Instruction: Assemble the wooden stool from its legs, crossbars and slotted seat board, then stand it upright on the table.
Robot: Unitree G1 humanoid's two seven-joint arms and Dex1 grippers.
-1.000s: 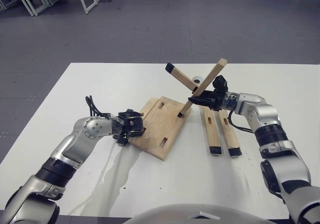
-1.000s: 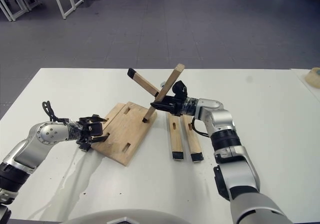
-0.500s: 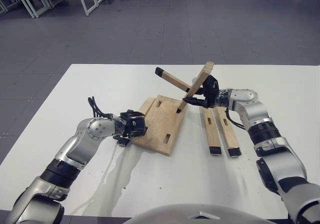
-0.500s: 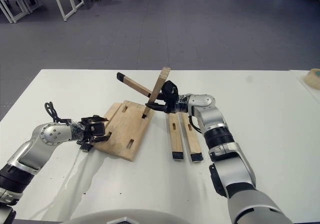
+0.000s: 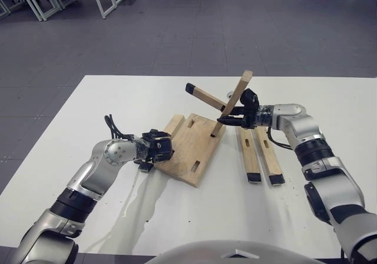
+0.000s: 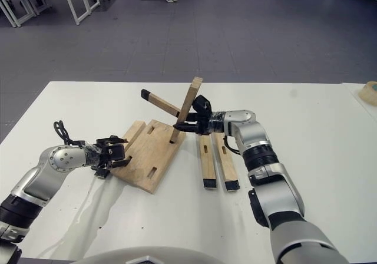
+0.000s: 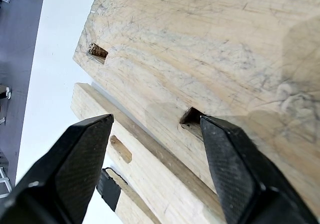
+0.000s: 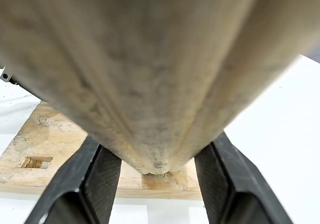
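Right tool grips crossed pale wooden legs, one end at a slot of the light wooden seat board; left tool gapes wide at its edge. The leg at the slot now stands steeper.

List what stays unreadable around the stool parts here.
- Head views: whether the held leg sits in the slot in the seat board; too small.
- Right wrist view: that joint, blurred behind the leg in the right gripper.
- Left wrist view: the board's outline, cut by edges and behind fingers of the left gripper.
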